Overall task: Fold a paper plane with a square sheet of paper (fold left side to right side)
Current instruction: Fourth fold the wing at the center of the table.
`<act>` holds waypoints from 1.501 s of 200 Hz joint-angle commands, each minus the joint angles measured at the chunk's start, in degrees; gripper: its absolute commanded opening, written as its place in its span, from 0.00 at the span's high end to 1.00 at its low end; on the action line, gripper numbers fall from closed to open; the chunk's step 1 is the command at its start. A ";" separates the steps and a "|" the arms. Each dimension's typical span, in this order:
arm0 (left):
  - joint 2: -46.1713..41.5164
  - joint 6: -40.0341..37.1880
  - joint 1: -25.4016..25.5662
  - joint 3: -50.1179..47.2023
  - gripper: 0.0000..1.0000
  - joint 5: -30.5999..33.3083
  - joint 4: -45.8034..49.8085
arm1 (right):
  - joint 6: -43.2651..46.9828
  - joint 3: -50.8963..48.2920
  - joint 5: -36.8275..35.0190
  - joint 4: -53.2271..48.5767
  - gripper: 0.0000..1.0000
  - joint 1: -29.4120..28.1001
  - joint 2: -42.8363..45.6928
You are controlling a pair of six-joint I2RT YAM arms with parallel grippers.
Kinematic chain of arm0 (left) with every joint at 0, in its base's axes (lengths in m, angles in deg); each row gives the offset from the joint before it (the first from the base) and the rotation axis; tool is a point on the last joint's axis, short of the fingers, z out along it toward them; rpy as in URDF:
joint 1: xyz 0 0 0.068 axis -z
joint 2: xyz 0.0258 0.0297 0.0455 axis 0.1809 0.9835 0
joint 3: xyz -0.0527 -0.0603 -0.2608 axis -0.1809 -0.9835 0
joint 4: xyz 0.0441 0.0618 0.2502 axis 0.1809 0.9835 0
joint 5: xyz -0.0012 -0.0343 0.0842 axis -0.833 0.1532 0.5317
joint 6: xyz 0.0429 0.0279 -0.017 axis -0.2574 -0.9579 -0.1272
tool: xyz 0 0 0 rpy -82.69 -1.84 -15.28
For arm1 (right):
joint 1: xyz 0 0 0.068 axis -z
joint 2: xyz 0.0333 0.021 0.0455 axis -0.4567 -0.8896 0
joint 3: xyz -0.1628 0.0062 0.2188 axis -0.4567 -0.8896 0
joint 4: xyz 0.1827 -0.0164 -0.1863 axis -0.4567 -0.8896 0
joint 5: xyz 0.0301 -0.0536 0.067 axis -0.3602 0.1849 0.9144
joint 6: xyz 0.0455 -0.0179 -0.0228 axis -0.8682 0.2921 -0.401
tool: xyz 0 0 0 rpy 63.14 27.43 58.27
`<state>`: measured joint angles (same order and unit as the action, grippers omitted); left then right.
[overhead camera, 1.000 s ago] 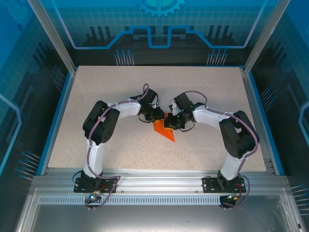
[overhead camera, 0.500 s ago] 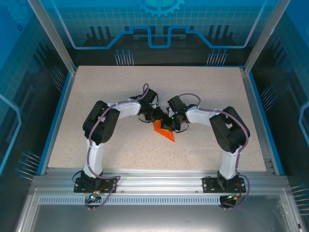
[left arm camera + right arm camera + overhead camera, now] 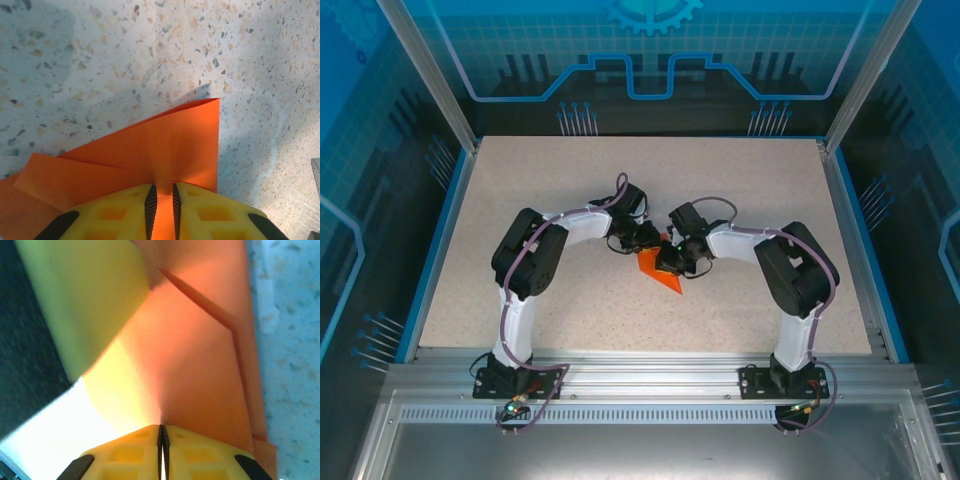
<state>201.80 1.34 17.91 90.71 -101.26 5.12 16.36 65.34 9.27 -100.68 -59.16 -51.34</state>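
Near the middle of the worktop (image 3: 740, 180), a little toward its near edge: the square sheet of paper (image 3: 661, 274), already part folded to a point. Runs slantwise, tip aimed at the near right corner, broad end toward the far left. Short of the tip, nipped by the right gripper (image 3: 672, 260), fingers pressed fully together on a raised layer. Farther back, at the broad end, pinned down by the left gripper (image 3: 645, 242), fingers part open on top of the sheet. Calls, most likely, for carrying the left-hand layer rightward across that slanted axis. Right gripper nearer the tip and crease, left better placed as anchor.
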 commanded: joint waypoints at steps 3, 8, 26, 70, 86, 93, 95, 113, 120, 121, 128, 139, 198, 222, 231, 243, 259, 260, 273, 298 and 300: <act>3.91 -0.85 -0.51 -1.35 0.77 5.48 2.28 | 0.68 -4.46 -0.32 -6.55 0.88 -0.10 1.45; 4.05 -0.88 -0.52 -1.26 0.77 5.54 2.38 | 0.71 -4.98 -0.30 -6.55 0.88 0.04 1.78; 4.34 -0.83 -0.53 -1.11 0.77 5.64 2.42 | 0.85 -7.16 0.08 -6.21 0.87 0.60 3.03; 4.57 -0.80 -0.52 -0.71 0.77 5.91 2.80 | 2.22 -12.55 0.30 -7.08 0.87 2.18 6.08; 4.57 -0.81 -0.49 -0.62 0.78 5.93 2.92 | 2.82 -14.65 0.52 -7.19 0.87 2.91 7.35; 4.54 -0.81 -0.49 -0.63 0.77 5.92 2.90 | 3.04 -15.52 0.46 -7.34 0.87 3.23 8.08; 4.59 -0.77 -0.52 -0.62 0.77 5.90 2.86 | 3.16 -15.68 0.45 -7.41 0.87 3.33 8.25; 4.51 -0.57 -0.49 -0.55 0.77 5.75 2.85 | 4.23 -17.20 1.19 -7.94 0.87 4.28 10.01; 4.41 -0.63 -0.53 -0.53 0.77 5.62 2.89 | 4.71 -17.27 1.69 -8.34 0.87 4.47 10.88; 4.37 -0.64 -0.50 -0.51 0.78 5.64 2.87 | 4.85 -17.25 1.77 -8.37 0.87 4.47 10.99; 4.35 -0.64 -0.53 -0.50 0.77 5.58 3.01 | 5.22 -17.04 2.53 -8.75 0.87 4.57 11.98; 4.09 -0.64 -0.54 -0.45 0.77 5.51 2.99 | 5.83 -16.01 3.27 -9.60 0.87 4.56 13.59; 3.81 -0.63 -0.52 -0.50 0.77 5.37 2.87 | 4.18 -4.42 4.05 -7.23 0.87 1.53 12.32; 3.57 -0.79 -0.49 -0.43 0.77 5.30 3.08 | 2.97 0.16 2.88 -4.76 0.87 0.72 8.06; 3.56 -0.76 -0.50 -0.41 0.77 5.33 3.16 | 2.01 1.20 2.07 -3.81 0.86 0.53 6.28; 3.51 -0.81 -0.48 -0.50 0.77 5.39 3.10 | 0.61 1.78 2.08 -1.70 0.87 0.52 4.11; 3.49 -0.81 -0.53 -0.49 0.77 5.23 3.08 | -0.49 2.78 2.08 0.07 0.87 0.23 1.25; 3.52 -0.81 -0.50 -0.49 0.77 5.23 3.10 | -0.52 2.80 1.97 0.10 0.87 0.20 1.16; 3.47 -0.81 -0.54 -0.41 0.77 5.17 3.19 | -0.63 3.65 1.00 0.13 0.87 -0.24 -0.37; 3.46 -0.81 -0.50 -0.35 0.77 5.19 3.37 | -1.11 3.49 -1.34 -0.47 0.87 -0.49 -2.59; 3.46 -0.81 -0.55 -0.33 0.77 5.19 3.37 | -1.21 3.46 -1.53 -0.59 0.87 -0.54 -2.75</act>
<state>201.95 1.34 17.91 90.84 -101.28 5.16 16.93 67.76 10.21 -101.36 -58.70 -52.24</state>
